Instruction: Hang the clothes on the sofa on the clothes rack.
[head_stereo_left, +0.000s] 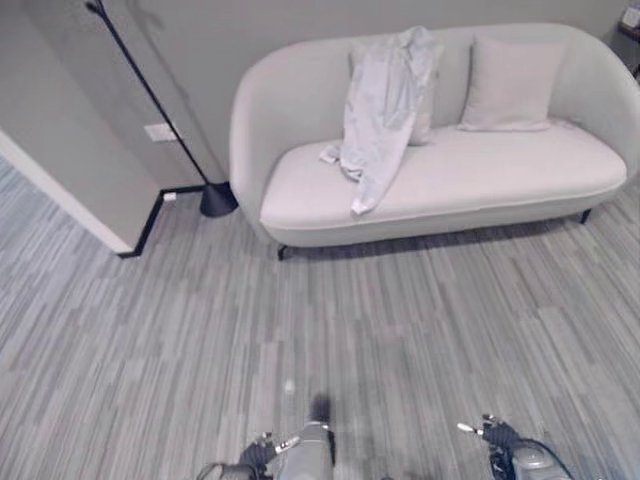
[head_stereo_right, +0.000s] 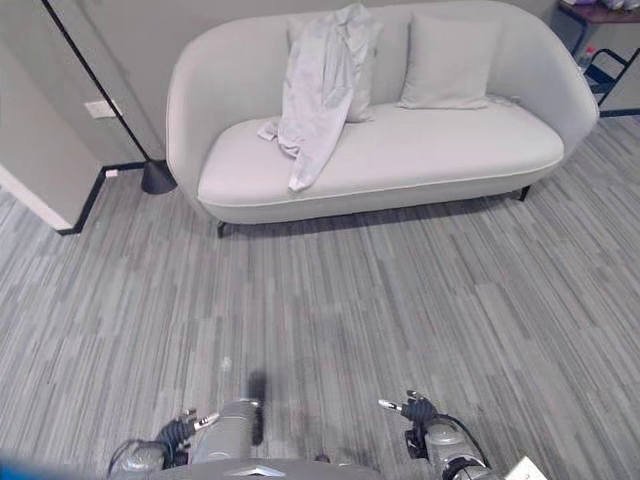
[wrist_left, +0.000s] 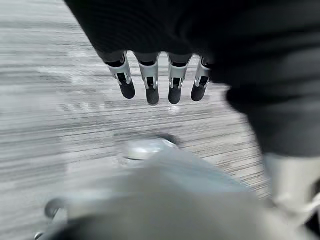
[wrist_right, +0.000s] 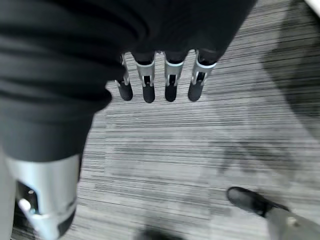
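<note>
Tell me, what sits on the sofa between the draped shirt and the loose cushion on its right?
Another cushion: in the left eye view it shows partly covered by the shirt, between the shirt and the right cushion.

One shirt (head_stereo_left: 384, 110), two cushions (head_stereo_left: 512, 84), one sofa (head_stereo_left: 450, 185).

A grey striped carpet floor (head_stereo_left: 400, 320) covered the room. A black floor lamp (head_stereo_left: 160, 110) leaned its thin pole against the grey wall (head_stereo_left: 200, 50), its round base (head_stereo_left: 218, 200) resting on the floor just beside the couch's end. A white wall socket (head_stereo_left: 160, 131) sat low on the wall behind the pole. Two pale cushions stood against the backrest, the clearer one (head_stereo_left: 510, 85) upright near the far end. A dark side table (head_stereo_right: 605, 15) showed at the room's corner.
</note>
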